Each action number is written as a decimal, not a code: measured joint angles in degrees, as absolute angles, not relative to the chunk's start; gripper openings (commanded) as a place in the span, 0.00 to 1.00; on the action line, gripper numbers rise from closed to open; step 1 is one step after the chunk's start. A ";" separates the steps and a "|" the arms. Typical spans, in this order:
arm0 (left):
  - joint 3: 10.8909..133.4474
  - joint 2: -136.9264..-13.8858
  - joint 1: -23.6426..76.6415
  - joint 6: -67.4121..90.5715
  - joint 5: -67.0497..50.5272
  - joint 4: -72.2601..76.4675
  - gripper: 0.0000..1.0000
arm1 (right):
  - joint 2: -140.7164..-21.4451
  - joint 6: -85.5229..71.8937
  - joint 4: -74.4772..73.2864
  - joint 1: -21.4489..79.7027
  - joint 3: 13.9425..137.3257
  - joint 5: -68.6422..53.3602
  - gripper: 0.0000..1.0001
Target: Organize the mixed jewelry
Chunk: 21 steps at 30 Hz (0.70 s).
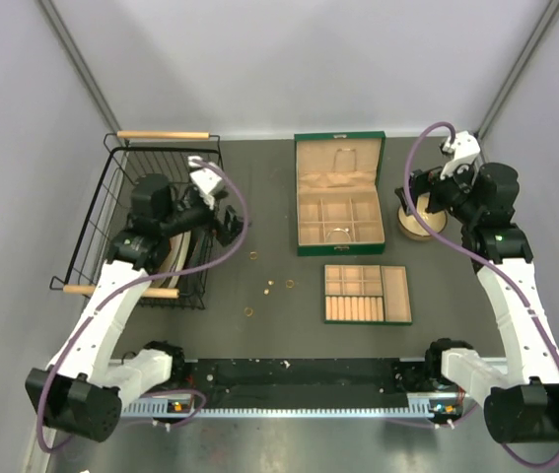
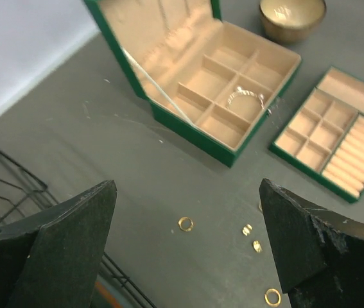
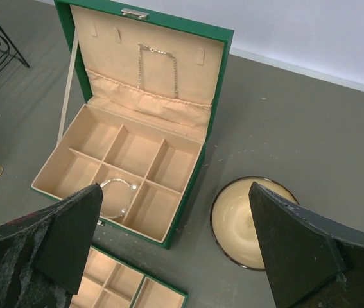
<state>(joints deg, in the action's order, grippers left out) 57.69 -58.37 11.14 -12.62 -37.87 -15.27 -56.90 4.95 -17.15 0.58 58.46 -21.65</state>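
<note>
My left gripper hangs wide open over the rings, which lie loose on the table near the box. I'd drop straight onto the nearest ring and pinch low. The studs, probably, need finer aim. My right gripper gapes empty too.

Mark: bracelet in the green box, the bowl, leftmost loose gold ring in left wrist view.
bracelet (image 3: 117, 181): right wrist view, top of its band.
bowl (image 3: 249, 221): right wrist view, inside floor.
gold ring (image 2: 185, 223): left wrist view, middle of the ring.
</note>
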 measured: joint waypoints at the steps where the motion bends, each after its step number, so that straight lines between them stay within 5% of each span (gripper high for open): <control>1: 57.76 -58.85 12.64 -14.11 -37.30 -16.49 0.99 | -56.93 4.97 -17.12 0.58 58.46 -21.80 0.99; 21: 58.13 -82.91 33.61 -34.44 -18.15 -30.48 0.86 | -59.07 6.42 -16.58 0.58 57.41 -22.61 0.99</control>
<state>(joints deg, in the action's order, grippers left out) 58.13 -82.91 33.61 -34.44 -18.15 -30.48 -59.07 6.42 -16.58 0.58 57.41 -22.61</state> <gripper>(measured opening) 0.896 0.987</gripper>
